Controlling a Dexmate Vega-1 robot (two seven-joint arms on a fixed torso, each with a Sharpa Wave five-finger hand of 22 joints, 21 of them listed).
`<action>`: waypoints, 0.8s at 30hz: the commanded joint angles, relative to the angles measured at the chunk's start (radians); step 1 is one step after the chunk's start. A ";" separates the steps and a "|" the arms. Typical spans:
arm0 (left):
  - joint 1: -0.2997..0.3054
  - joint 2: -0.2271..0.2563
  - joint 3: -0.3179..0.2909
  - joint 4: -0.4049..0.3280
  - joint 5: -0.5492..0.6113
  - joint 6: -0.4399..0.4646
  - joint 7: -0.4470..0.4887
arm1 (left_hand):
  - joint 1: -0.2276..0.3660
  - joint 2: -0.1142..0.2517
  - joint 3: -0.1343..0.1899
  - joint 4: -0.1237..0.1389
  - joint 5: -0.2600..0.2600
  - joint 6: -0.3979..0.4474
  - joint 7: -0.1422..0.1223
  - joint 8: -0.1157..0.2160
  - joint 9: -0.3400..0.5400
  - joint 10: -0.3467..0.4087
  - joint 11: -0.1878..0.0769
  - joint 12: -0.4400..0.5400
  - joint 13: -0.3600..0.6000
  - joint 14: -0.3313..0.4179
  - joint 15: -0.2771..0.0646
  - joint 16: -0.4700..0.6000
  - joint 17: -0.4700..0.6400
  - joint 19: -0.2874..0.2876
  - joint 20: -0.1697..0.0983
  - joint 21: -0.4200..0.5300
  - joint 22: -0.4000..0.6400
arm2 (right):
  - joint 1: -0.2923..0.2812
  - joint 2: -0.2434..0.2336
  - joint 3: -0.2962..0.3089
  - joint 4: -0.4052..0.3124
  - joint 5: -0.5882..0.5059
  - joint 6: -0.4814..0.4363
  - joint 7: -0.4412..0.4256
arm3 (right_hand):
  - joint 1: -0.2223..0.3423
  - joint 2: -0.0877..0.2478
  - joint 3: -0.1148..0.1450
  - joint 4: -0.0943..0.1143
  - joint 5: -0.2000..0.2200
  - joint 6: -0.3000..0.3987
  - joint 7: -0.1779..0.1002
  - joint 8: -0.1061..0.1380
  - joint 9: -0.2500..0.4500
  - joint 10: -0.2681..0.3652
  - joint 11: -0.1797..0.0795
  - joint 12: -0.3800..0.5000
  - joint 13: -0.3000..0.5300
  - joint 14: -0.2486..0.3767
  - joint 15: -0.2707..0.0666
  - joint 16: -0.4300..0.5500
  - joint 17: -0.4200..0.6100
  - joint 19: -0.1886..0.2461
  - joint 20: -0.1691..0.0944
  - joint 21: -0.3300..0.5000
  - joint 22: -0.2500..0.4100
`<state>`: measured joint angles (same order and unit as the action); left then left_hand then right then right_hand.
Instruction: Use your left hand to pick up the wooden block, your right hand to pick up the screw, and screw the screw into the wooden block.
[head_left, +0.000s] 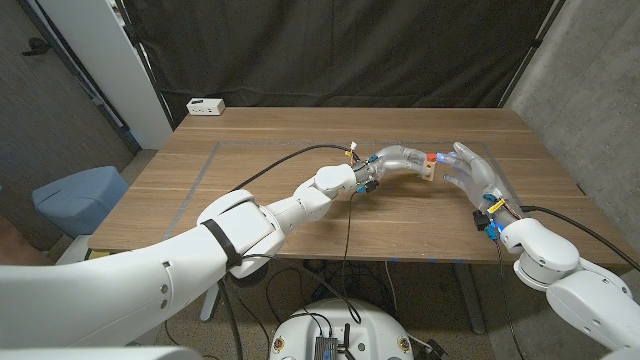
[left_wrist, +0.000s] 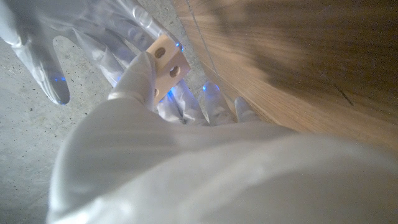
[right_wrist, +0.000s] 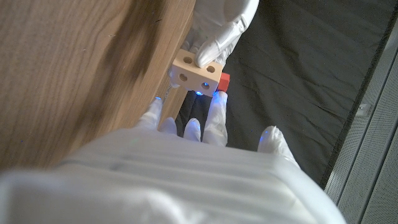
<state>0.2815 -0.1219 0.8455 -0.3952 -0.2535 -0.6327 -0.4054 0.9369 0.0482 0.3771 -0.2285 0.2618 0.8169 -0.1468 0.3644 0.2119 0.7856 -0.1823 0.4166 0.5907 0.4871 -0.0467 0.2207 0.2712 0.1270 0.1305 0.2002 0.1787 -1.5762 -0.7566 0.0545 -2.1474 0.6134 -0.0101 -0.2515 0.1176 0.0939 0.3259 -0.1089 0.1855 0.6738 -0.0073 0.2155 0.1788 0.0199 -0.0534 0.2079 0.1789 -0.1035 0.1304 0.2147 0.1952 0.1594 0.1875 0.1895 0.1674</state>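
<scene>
Left hand (head_left: 400, 160): raised over table (head_left: 260, 190), pinching block (head_left: 428, 166) at fingertips. Block (right_wrist: 198, 73): pale wood, round holes in its faces, held just ahead of right hand's fingers (right_wrist: 216, 112). Screw (right_wrist: 223, 80): red head at block's end, beside right fingertips; whether pinched or merely touched, cannot tell. Right hand (head_left: 472, 172): close against block, fingers reaching toward it, thumb spread apart. Both hands near each other above table's right half.

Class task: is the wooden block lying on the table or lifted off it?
Lifted. The left hand holds the wooden block in the air, clear of the table.
</scene>
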 joint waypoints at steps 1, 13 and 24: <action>0.001 -0.001 0.000 -0.001 0.004 -0.001 0.000 | -0.077 0.092 0.077 0.076 0.005 0.079 0.031 0.009 0.005 0.010 -0.001 0.038 0.004 0.012 -0.056 0.004 0.003 0.007 0.002 0.006 0.004 | -0.015 0.006 0.011 -0.008 -0.005 0.005 0.008 | 0.001 0.008 0.007 -0.003 0.006 0.013 -0.003 0.004 0.003 0.007 -0.002 0.006 0.003 0.013 0.001 0.006 0.002 0.004 0.002 0.010 0.004; 0.001 -0.002 0.000 0.000 0.003 0.003 -0.002 | -0.076 0.092 0.077 0.075 0.004 0.078 0.031 0.009 0.005 0.010 -0.003 0.038 0.004 0.012 -0.057 0.005 0.004 0.008 0.002 0.006 0.004 | -0.023 0.009 0.017 -0.012 -0.007 0.004 0.016 | 0.003 0.008 0.010 -0.004 0.006 0.035 -0.001 0.005 0.003 0.020 -0.004 0.006 0.003 0.023 -0.001 0.007 0.001 0.010 0.002 0.009 0.003; 0.002 -0.001 -0.001 0.000 0.002 0.004 -0.002 | -0.076 0.093 0.078 0.076 0.004 0.078 0.030 0.009 0.005 0.007 -0.001 0.037 0.005 0.011 -0.056 0.005 0.004 0.007 0.002 0.006 0.004 | -0.021 0.006 0.017 -0.005 -0.005 0.014 0.041 | 0.004 0.008 0.012 -0.004 0.005 0.064 0.005 0.010 0.003 0.031 -0.005 0.005 0.003 0.027 -0.002 0.006 0.001 0.011 0.003 0.007 0.003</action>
<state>0.2830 -0.1239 0.8454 -0.3960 -0.2504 -0.6334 -0.4070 0.9369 0.0482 0.3771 -0.2285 0.2597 0.8168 -0.1467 0.3644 0.2104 0.7875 -0.1849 0.4167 0.5907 0.4871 -0.0467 0.2208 0.2713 0.1270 0.1305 0.2002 0.1787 -1.5964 -0.7496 0.0691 -2.1579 0.6076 -0.0048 -0.2267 0.1176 0.0939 0.3301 -0.1132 0.1855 0.7220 -0.0054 0.2192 0.1821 0.0450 -0.0535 0.2079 0.1790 -0.0821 0.1304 0.2146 0.1954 0.1665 0.1877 0.1894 0.1675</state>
